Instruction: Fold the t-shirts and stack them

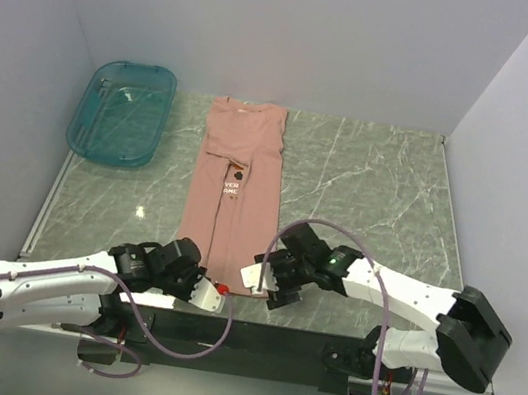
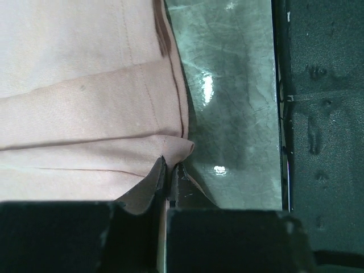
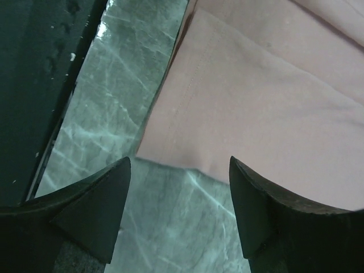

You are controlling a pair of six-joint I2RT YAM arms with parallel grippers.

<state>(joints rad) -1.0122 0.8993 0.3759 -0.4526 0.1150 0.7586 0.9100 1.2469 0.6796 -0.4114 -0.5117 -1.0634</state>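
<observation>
- The left gripper (image 2: 170, 164) is pinching a hem corner of the dusty-pink t-shirt (image 1: 238, 234).
- The right gripper (image 3: 180, 161) is hovering above the other corner, fingers apart.

Robotics lab test cell: bare white walls (image 1: 272, 27) box in a marble-look table (image 1: 377, 186) with bolted arms (image 1: 399, 296).

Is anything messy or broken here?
Nothing looks broken or spilled. The pink t-shirt lies flat in a long strip; only its near corner is puckered where the left gripper pinches it. The right gripper hangs open over the other corner.
</observation>
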